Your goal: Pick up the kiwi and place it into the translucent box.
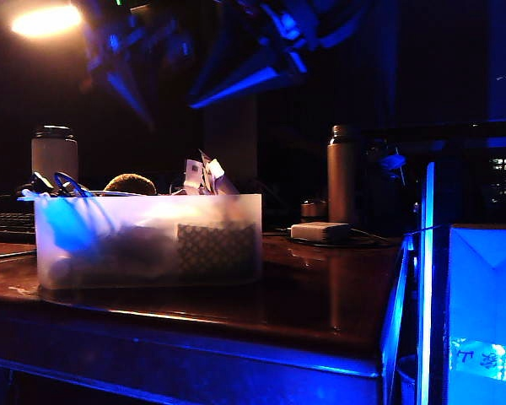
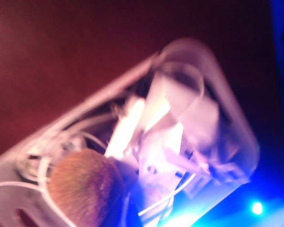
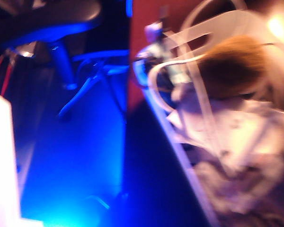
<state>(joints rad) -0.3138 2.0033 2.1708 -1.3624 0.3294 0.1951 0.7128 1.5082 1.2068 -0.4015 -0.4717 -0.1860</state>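
Room: lying dark, blue light washing over it
Table: glossy brown wood, bearing the translucent box
Box contents: kiwi sitting atop papers and cables
Left gripper: in frame, closed
Right gripper: in frame, closed

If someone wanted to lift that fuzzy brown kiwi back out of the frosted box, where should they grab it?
Probably from above, pinching the kiwi across its narrow middle. Its rounded top pokes over the translucent box rim, while wires and paper crowd its sides, so only the top looks free. Both the left and the right gripper are visible.
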